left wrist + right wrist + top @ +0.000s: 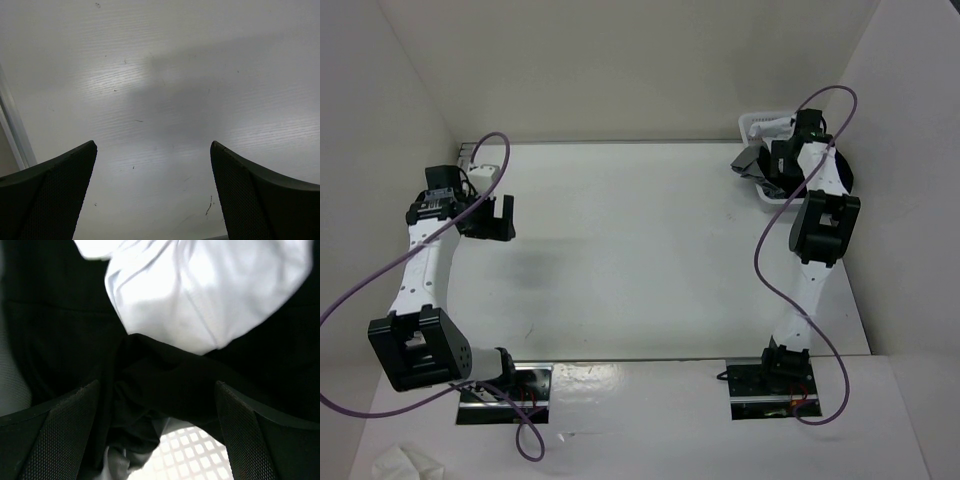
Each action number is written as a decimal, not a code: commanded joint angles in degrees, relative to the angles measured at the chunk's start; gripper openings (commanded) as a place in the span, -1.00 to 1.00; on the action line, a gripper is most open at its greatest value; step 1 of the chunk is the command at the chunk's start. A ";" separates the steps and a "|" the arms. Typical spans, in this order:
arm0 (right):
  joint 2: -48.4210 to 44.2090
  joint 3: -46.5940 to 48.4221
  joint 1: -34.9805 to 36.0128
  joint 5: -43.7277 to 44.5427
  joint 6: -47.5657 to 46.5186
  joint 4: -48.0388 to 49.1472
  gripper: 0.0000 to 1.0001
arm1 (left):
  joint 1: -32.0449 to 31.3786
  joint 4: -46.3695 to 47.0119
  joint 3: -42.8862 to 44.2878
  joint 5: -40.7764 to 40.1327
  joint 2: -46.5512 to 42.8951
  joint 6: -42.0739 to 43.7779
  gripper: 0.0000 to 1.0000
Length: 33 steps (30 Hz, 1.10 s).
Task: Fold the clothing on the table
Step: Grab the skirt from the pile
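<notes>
**Clothing [60,330] directly under right gripper [155,390]**

Crumpled with no clear long axis, the black clothing lies in the basket [757,122] at the desk's [640,250] far right corner. The right gripper hangs over it, spread wide, a dark fold between its fingers. A white garment [200,295] lies just beyond. The left gripper [152,150], also spread wide, hovers well apart, so the right arm is nearer.

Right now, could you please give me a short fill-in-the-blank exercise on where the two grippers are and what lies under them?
The left gripper hovers over the bare table with its jaws ____.
The right gripper hangs over the basket at the table's far ____ corner.
Directly under it lies the ____ clothing.
A ____ garment touches it.
Missing words: open; right; black; white.
</notes>
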 commanded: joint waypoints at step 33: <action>-25.31 20.70 -0.45 -37.96 -5.25 -18.23 -1.00 | -0.24 -0.17 6.37 3.13 -0.85 1.00 1.00</action>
